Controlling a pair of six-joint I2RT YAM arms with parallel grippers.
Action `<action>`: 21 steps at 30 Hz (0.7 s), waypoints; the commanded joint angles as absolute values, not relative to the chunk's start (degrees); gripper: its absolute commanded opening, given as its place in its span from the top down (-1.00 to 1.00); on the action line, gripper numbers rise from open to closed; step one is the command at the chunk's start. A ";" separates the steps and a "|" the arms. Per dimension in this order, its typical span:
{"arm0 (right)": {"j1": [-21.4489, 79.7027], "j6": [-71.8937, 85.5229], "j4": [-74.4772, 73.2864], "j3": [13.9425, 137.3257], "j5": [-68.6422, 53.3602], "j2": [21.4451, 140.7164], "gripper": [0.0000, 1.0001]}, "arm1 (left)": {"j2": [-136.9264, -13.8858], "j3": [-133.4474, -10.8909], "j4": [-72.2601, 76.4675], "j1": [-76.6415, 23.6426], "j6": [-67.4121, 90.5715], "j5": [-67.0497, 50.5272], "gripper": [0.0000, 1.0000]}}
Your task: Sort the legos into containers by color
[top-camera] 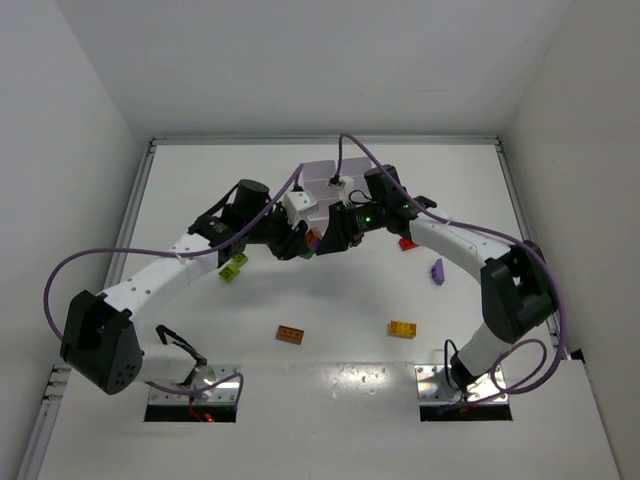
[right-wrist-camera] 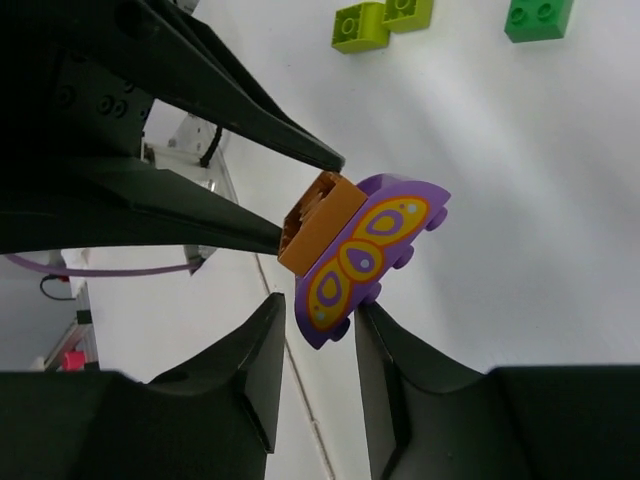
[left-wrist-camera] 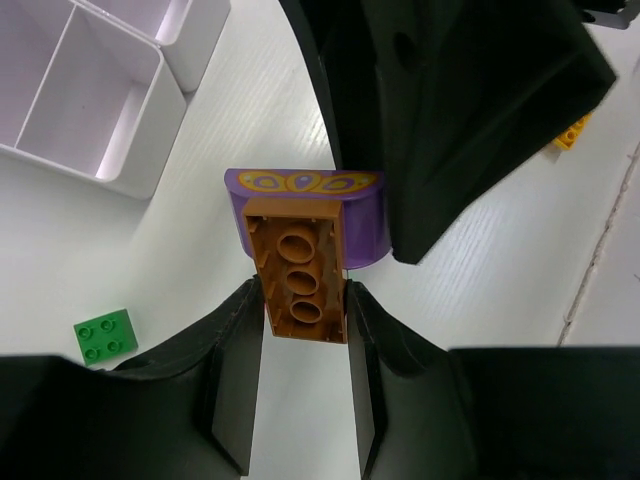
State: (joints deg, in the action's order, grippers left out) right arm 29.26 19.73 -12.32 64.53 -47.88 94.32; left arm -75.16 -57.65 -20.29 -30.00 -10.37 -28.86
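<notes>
1. Starting near the desk's (top-camera: 340, 295) near edge, a loose orange-brown brick (top-camera: 291, 334) and a yellow brick (top-camera: 403, 328) lie unsorted, well apart from each other.
2. Farther in, lime bricks (right-wrist-camera: 381, 20) sit toward the left edge. A small purple brick (top-camera: 437, 271) and a red brick (top-camera: 407, 243) lie toward the right. A green brick (left-wrist-camera: 106, 336) lies just below the meeting arms. None of these is in a compartment.
3. At mid-desk the two arms meet over one stuck-together pair.
   - The left claw (left-wrist-camera: 302, 295) is clamped on the held orange-brown brick (left-wrist-camera: 298, 280), hollow underside up.
   - The right claw (right-wrist-camera: 320, 315) has its fingers closing on either side of the purple butterfly brick (right-wrist-camera: 365, 250) joined to it.
   - The pair hangs above the desk, just beside the tray and not over it.
4. Beyond them, toward the far edge, stands the white compartment tray (left-wrist-camera: 158, 120). The cells visible in the left wrist view hold nothing, and the arms hide the rest.
5. My judgement is that sorting has barely begun. The pair needs pulling apart, then each half and every loose brick needs its own cell.
</notes>
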 commanded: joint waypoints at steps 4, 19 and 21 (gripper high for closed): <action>28.74 20.04 -7.99 68.11 -41.15 95.44 0.38 | -74.97 -60.03 -19.86 -33.22 -11.86 -32.17 1.00; 27.07 25.14 -6.06 69.70 -39.73 96.59 0.26 | -74.97 -58.97 -20.39 -35.42 -12.91 -31.64 1.00; 26.46 25.14 -6.06 69.70 -39.73 96.59 0.25 | -74.97 -58.97 -20.39 -35.42 -12.92 -31.64 1.00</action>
State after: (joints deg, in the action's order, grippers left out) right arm 28.27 24.36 -13.34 65.89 -43.70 96.51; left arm -75.18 -57.93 -18.83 -32.56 -13.04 -24.34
